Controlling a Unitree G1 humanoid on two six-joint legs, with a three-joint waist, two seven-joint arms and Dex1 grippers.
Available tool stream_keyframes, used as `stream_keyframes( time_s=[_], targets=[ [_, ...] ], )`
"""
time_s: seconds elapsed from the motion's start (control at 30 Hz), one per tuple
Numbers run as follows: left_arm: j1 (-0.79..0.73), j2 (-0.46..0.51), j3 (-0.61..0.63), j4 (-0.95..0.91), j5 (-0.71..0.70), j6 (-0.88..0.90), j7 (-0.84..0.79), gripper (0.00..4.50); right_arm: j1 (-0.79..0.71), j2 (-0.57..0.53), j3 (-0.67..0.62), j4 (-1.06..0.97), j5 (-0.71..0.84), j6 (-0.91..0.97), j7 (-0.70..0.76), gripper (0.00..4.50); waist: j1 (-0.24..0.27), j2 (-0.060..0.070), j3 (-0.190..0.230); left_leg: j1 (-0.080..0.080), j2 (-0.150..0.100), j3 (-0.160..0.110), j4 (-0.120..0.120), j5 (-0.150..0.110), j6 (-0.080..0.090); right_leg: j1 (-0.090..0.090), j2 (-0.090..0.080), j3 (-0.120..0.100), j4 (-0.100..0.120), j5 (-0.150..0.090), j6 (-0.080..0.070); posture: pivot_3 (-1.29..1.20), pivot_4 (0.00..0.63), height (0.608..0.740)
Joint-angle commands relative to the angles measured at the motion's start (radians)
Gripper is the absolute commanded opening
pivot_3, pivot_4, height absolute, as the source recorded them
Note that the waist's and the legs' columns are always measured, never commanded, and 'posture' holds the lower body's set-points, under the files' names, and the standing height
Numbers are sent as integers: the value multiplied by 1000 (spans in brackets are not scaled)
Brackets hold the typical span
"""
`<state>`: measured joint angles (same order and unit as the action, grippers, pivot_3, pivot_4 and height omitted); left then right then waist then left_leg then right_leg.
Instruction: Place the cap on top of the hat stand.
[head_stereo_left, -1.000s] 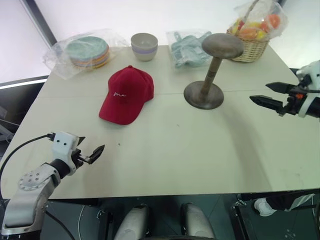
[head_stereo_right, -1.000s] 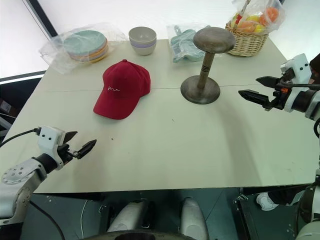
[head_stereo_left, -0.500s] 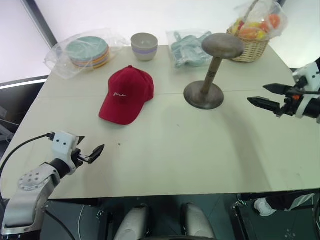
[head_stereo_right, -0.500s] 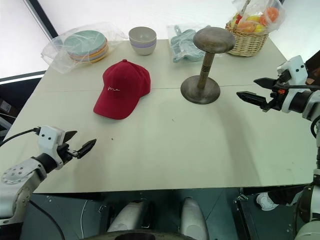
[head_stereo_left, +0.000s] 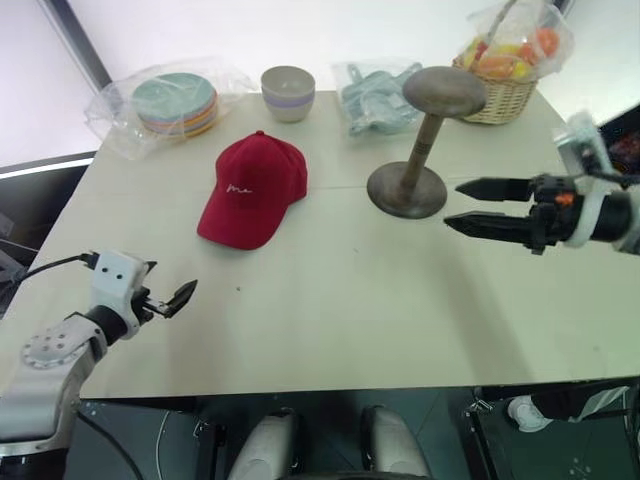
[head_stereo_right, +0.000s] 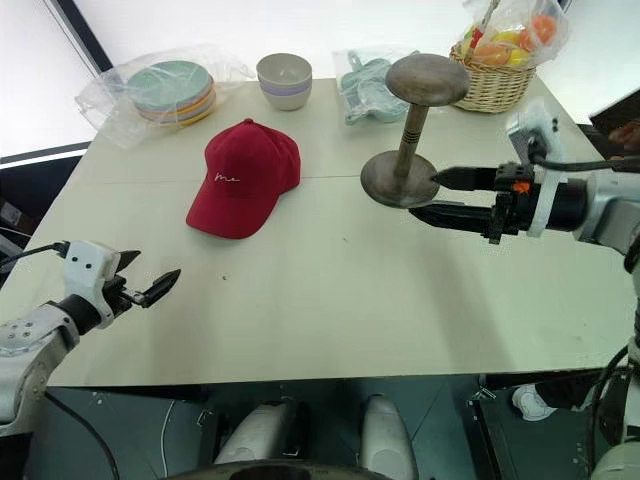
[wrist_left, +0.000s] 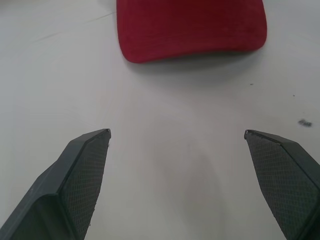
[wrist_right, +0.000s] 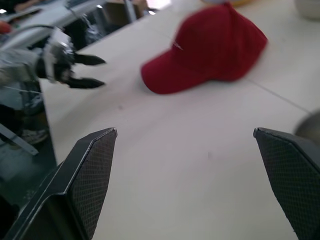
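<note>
A red cap (head_stereo_left: 252, 190) lies flat on the pale table (head_stereo_left: 330, 300), crown up and brim toward the near edge, well apart from the wooden hat stand (head_stereo_left: 425, 145) that rises bare to its right. Nothing has been picked up: the task is at its opening step, the approach to the cap.

The right gripper (head_stereo_left: 470, 204) hangs above the table just beside the stand's round base, on the side away from the cap, its two black fingers spread wide and pointing across toward the cap with nothing between them. The left gripper (head_stereo_left: 168, 298) hovers low near the table's front edge, on the near side of the cap and well apart from the stand; its fingers are also spread and empty, and its wrist view looks straight at the cap's brim.

Behind the stand sits a wicker basket (head_stereo_left: 500, 95) of wrapped fruit. Farther back from the cap stand a pair of stacked bowls (head_stereo_left: 288, 92) and a bagged pile of plates (head_stereo_left: 176, 103).

The next move, by the look of it, calls for one gripper to reach the cap and pinch the brim or crown, lift it clear, and carry it over the stand's rounded top without knocking the slender stem. The soft fabric may sag or slip from a shallow pinch.
</note>
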<state>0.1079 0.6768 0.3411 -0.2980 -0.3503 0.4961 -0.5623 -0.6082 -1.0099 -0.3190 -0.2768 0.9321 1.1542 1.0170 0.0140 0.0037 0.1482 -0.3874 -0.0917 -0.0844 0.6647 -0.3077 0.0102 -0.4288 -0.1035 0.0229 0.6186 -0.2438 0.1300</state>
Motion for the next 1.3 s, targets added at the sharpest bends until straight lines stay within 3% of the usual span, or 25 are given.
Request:
stream_keyframes(
  time_s=[0.03,0.13,0.23,0.37,0.5,0.7,0.97,1.3],
  targets=[
    [-4,55,8,-29,39,-19,-18,4481,-35,-2,-15,-42,56,28,-44,4500,1,0,0,0,0,0,0,0,0,0,0,0,0,0,0,0,150,740],
    [18,143,-41,-18,164,-148,-51,4481,-39,-3,0,-30,47,13,-55,4500,0,0,0,-1,0,1,1,0,0,0,-1,0,-1,0,0,0,150,740],
    [53,258,-90,57,339,-409,-77,4481,-17,-7,18,-19,17,-26,-42,4500,-1,0,0,-1,0,1,0,0,0,-1,-1,0,-1,0,0,0,150,740],
    [14,286,-93,181,421,-629,-40,4481,5,-14,26,-21,6,-57,-29,4500,-1,0,0,-1,0,1,-1,0,0,-2,-1,0,-1,0,-1,0,150,740],
    [-76,306,-156,393,614,-966,114,4481,9,-27,33,-8,-8,-90,-1,4500,1,0,0,-2,0,1,-1,0,0,-2,-1,0,-1,0,-1,0,150,740],
    [-297,317,-328,719,934,-1315,411,4481,16,-27,55,13,-40,-132,12,4500,-1,0,0,-2,-1,2,-1,0,0,-3,-1,-1,1,1,0,0,150,740],
    [-652,321,-590,1014,1312,-1454,780,4481,23,-20,54,2,-38,-141,-4,4500,-1,-1,1,-5,-2,4,1,3,-4,-11,-3,-2,11,1,0,0,150,740],
    [-914,198,-852,1311,1493,-1390,1032,4481,39,-65,-2,-60,37,-84,-24,4500,3,-1,1,-5,-3,5,2,3,-3,-11,0,-2,13,1,1,0,150,740]
  ],
)
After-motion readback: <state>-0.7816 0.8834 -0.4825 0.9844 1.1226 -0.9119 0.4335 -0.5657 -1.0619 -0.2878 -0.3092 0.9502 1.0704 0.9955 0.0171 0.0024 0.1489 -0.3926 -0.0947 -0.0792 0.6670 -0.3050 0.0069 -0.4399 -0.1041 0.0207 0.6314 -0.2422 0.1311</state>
